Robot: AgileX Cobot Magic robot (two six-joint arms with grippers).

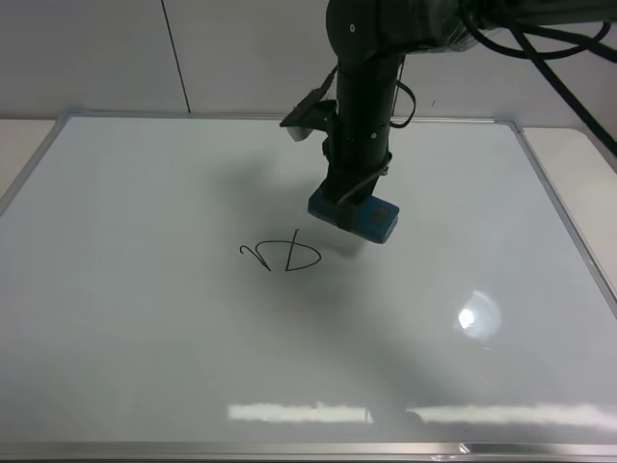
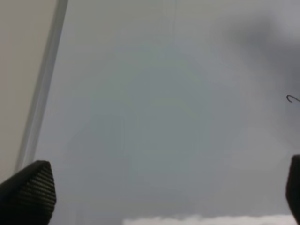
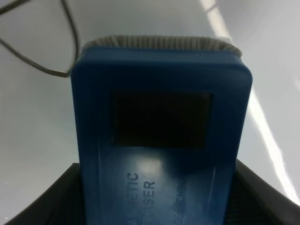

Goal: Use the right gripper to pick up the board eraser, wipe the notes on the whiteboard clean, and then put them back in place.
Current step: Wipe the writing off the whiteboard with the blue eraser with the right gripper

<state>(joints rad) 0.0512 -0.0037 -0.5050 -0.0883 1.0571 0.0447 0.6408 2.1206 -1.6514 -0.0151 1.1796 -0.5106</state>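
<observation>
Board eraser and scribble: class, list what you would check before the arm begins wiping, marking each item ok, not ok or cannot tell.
1. Grip: the right gripper clamps the board eraser: ok.
2. Contact: eraser felt touching the whiteboard: cannot tell.
3. Alignment: eraser over the notes: not ok; in the high view it sits to their right, apart from them.
4. Marks: the notes are unwiped and in plain view: ok.
5. Clearance: the left gripper is open, empty and away from the notes: ok.

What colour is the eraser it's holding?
The board eraser is blue with a dark patch; see right wrist view.
</observation>
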